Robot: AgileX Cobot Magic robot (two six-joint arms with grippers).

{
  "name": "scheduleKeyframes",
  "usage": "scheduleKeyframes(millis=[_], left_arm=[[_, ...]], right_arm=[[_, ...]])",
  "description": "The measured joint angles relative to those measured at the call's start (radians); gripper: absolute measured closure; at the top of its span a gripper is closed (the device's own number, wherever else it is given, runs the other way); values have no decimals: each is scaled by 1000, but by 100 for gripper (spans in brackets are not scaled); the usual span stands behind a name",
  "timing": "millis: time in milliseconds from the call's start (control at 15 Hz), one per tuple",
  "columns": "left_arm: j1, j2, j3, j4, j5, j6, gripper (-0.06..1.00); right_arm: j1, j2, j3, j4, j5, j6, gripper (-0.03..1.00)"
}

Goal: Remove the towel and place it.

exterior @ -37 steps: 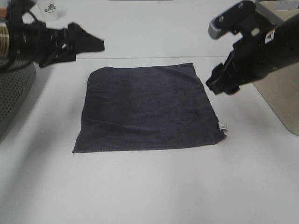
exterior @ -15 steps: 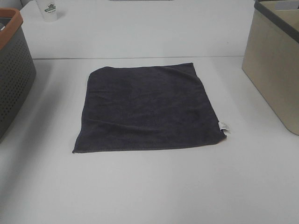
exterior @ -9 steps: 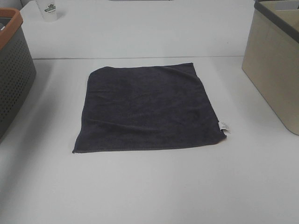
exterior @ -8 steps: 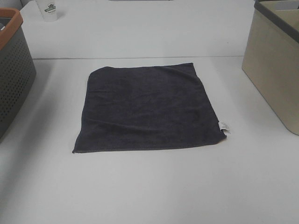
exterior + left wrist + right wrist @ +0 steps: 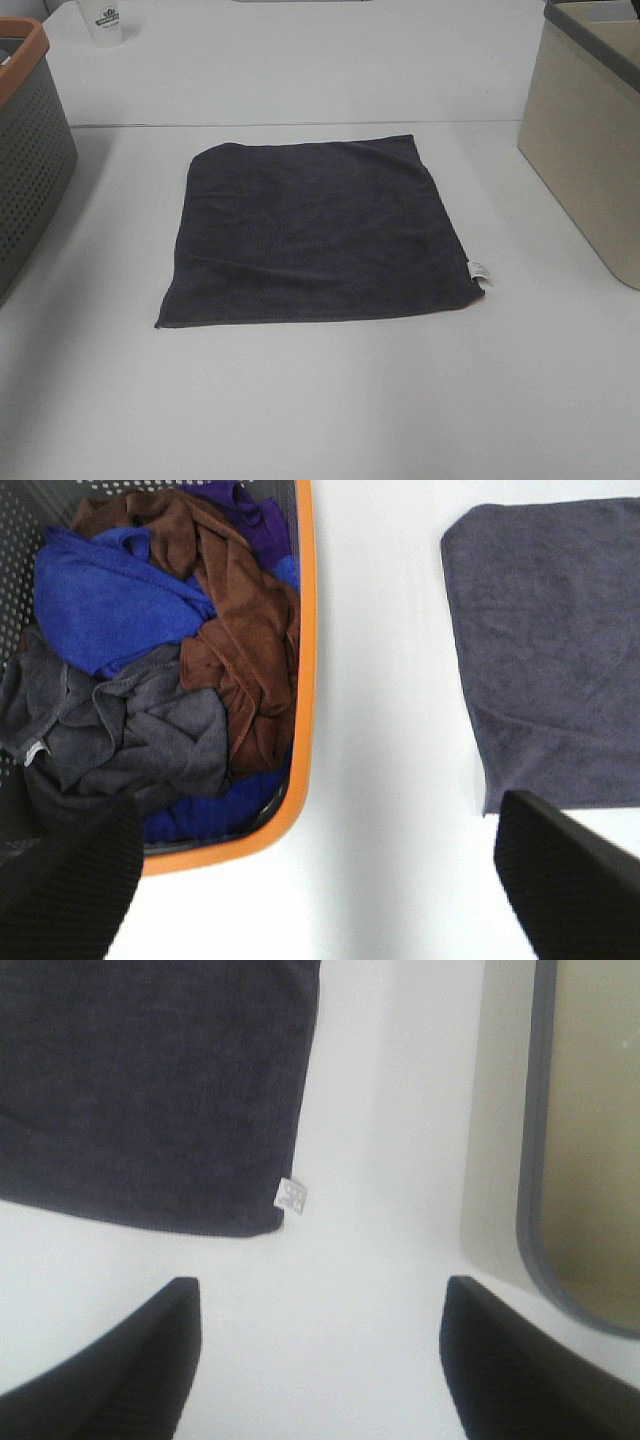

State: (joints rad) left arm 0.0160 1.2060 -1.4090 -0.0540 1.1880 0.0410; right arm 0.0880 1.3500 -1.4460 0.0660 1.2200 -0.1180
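Both grippers hang off to the sides with fingers spread wide, holding nothing: left gripper (image 5: 320,880) above the orange-rimmed basket (image 5: 303,660), right gripper (image 5: 320,1350) near the beige bin (image 5: 535,1160). From high up neither arm shows. That view has the towel (image 5: 315,235) flat on the white table (image 5: 320,400); only the left wrist sees the basket's heaped cloths (image 5: 160,670).

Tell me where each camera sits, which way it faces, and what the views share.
Exterior high: above the table's near edge, looking down at the towel, basket on the left and bin on the right; no arm shows.
Left wrist: looks down at a slant on the basket; left gripper fingertips show, open.
Right wrist: looks down on the bin; right gripper fingertips show, open.
All three share the towel; its tag shows in two.
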Motion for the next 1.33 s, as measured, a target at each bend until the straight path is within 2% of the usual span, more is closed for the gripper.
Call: scheduleKeyframes(millis=[200,400,533,600,667,1000,1333], left_arm=[[0,-207,245,0,-55,-3,6],[0,-424,487,0,-125,-12,6],[0,-529,590,0,-142,-19,6],[0,-597,649,0,-143,-22,6],[0,-718,754,0,-147,-41,6],[0,-959,873,4,-161,-41,6],[0,-1182,898,4,-154,-41,7]], right_arm=[[0,-172,235,-14,1,-21,29],[0,-343,455,-18,-43,-21,29],[0,-427,537,-19,-67,-21,29],[0,-492,599,-19,-97,-21,29],[0,-624,714,-19,-172,-21,29],[0,-879,864,-19,-228,-23,30],[0,-1112,926,-44,-204,-27,30]])
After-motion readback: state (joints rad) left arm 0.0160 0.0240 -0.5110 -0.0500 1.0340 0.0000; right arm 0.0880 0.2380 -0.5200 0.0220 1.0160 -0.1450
